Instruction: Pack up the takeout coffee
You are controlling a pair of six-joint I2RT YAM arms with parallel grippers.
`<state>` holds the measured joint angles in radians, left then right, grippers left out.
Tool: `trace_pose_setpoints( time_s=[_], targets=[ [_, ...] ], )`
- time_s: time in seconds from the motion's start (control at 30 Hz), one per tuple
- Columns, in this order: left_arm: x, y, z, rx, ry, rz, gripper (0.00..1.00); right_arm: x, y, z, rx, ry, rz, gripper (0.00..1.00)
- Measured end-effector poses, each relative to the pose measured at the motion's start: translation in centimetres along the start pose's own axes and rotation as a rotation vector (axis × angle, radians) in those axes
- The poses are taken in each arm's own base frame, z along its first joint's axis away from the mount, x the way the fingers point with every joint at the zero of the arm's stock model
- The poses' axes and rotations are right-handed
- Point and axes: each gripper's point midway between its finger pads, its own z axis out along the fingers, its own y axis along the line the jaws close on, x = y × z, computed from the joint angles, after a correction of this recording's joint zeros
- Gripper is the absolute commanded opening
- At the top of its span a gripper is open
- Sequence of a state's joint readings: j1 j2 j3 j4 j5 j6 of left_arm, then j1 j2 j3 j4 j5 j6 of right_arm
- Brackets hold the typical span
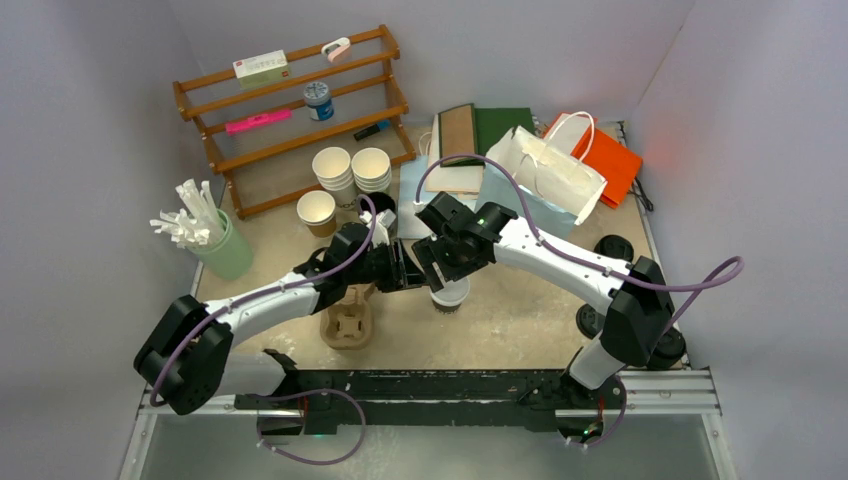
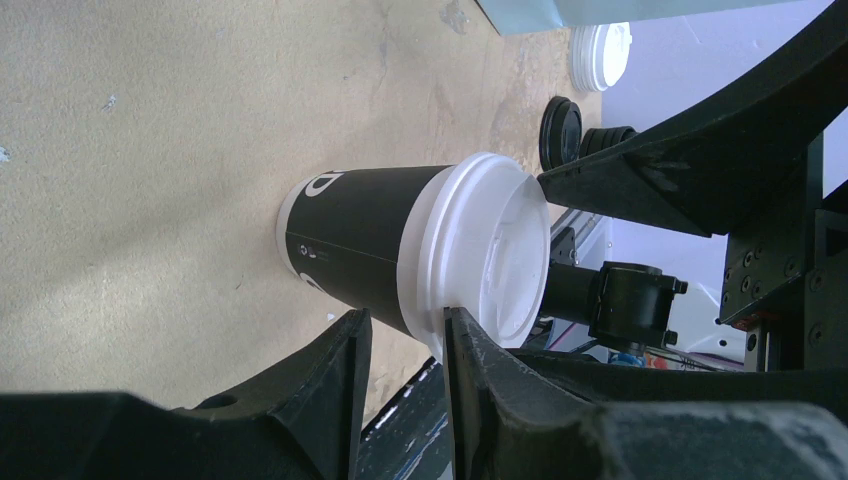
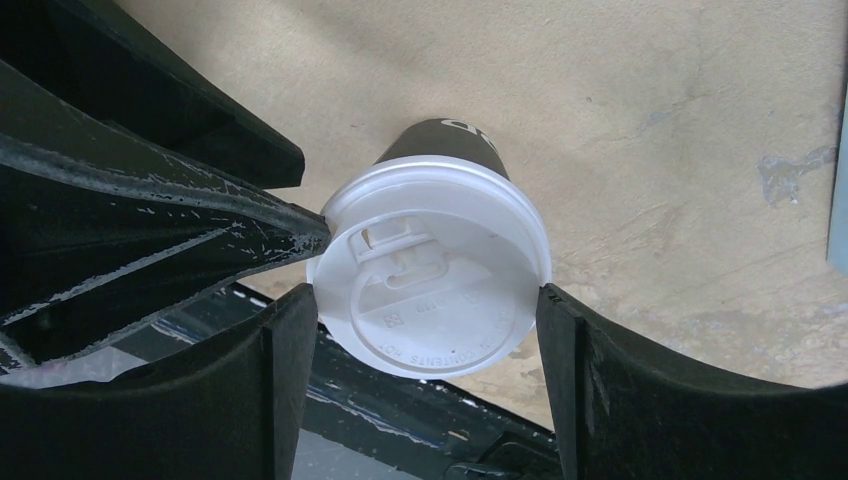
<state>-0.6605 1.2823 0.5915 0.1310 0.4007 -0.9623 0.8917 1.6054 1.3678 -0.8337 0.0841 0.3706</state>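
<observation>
The black paper cup with a white plastic lid (image 3: 430, 290) stands mid-worktop (image 1: 520, 310), scuffed beige between pale grey walls (image 1: 90, 150). The right claw (image 3: 430, 320) clasps the lid's sides; the left claw (image 2: 405, 330), narrowly parted, straddles its rim.

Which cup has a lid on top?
The black cup, the only one wearing a white lid. The white cups beside the wooden rack are all open on top.
</observation>
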Motion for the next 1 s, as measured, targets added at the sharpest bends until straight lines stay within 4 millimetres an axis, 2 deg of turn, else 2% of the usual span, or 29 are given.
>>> trace_pose_setpoints(
  time_s=[1.0],
  targets=[
    [0.31, 0.76, 0.20, -0.037, 0.043, 0.029, 0.33, 0.25, 0.12, 0.53, 0.022, -0.011, -0.017, 0.61]
  ],
)
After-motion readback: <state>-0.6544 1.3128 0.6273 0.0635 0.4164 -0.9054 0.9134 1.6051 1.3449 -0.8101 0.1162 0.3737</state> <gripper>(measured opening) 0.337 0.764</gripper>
